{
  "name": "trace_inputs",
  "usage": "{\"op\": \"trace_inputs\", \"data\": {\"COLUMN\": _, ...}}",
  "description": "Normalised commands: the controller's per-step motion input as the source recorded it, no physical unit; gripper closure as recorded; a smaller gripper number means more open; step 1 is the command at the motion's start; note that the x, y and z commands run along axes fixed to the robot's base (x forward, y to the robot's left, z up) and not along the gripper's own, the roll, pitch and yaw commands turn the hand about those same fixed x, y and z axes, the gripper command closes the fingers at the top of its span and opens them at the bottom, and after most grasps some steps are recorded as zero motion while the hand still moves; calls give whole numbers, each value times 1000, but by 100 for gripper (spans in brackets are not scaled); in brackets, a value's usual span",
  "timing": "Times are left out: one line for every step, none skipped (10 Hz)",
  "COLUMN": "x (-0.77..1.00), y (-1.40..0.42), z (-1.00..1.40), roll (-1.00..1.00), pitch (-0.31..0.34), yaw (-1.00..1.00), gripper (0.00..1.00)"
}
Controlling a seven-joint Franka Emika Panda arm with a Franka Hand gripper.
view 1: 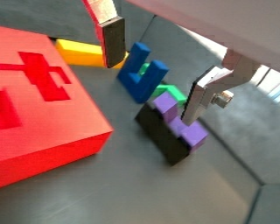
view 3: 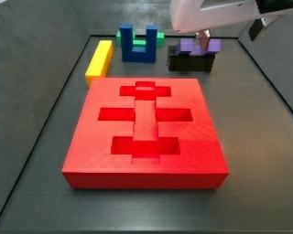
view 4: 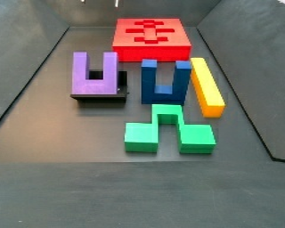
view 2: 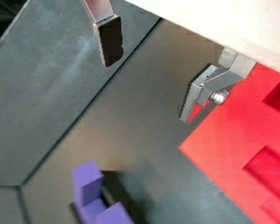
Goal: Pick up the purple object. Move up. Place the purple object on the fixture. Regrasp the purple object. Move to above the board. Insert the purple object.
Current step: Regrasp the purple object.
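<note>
Progress looks like roughly the halfway mark, judging by how things sit. The purple object [view 4: 93, 74] is already parked on the fixture [view 4: 101, 98], prongs pointing up, at the left of the side view looking toward the board; in the side view from the opposite end it's the purple block [view 3: 196, 45] on the dark holder [view 3: 192, 62] at upper right of the frame. So the pick-up, the lift and the placing on the fixture all read as done.

The gripper [view 1: 166, 66] is spread wide with nothing between its plates. In a wrist view one finger [view 1: 111, 44] hangs in the upper middle of the frame and the other one, lower right of it, hangs just beside the purple object [view 1: 178, 118], though contact can't really be confirmed from here. In the other wrist view the purple block [view 2: 94, 188] only peeks in at the bottom left, well clear of the plates. The gripper body shows at the top right of a side view, right above the fixture.

What's left, probably: regrasp, carry over the board [view 3: 146, 128], then insert into one of its darker recesses. The board is untouched so far, all its recesses empty. The blue U-block [view 4: 166, 80], the yellow bar [view 4: 206, 85] and the green piece [view 4: 166, 129] just sit around as bystanders.
</note>
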Motion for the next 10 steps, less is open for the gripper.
{"op": "trace_inputs", "data": {"x": 671, "y": 3, "z": 0, "roll": 926, "pitch": 0, "yaw": 120, "gripper": 0}}
{"op": "trace_inputs", "data": {"x": 726, "y": 29, "z": 0, "roll": 917, "pitch": 14, "yaw": 197, "gripper": 0}}
{"op": "trace_inputs", "data": {"x": 677, "y": 43, "z": -40, "roll": 891, "pitch": 3, "yaw": 257, "gripper": 0}}
{"op": "trace_inputs", "data": {"x": 637, "y": 40, "z": -80, "roll": 680, "pitch": 0, "yaw": 331, "gripper": 0}}
{"op": "trace_inputs", "data": {"x": 683, "y": 114, "z": -103, "roll": 549, "pitch": 83, "yaw": 397, "gripper": 0}}
{"op": "trace_inputs", "data": {"x": 609, "y": 160, "z": -14, "roll": 354, "pitch": 191, "yaw": 463, "gripper": 0}}
{"op": "trace_inputs", "data": {"x": 523, "y": 126, "z": 0, "roll": 266, "pitch": 257, "yaw": 480, "gripper": 0}}
{"op": "trace_inputs", "data": {"x": 571, "y": 126, "z": 0, "roll": 203, "pitch": 263, "yaw": 434, "gripper": 0}}
{"op": "trace_inputs", "data": {"x": 649, "y": 109, "z": 0, "roll": 94, "pitch": 223, "yaw": 394, "gripper": 0}}
{"op": "trace_inputs", "data": {"x": 700, "y": 71, "z": 0, "roll": 0, "pitch": 160, "yaw": 386, "gripper": 0}}
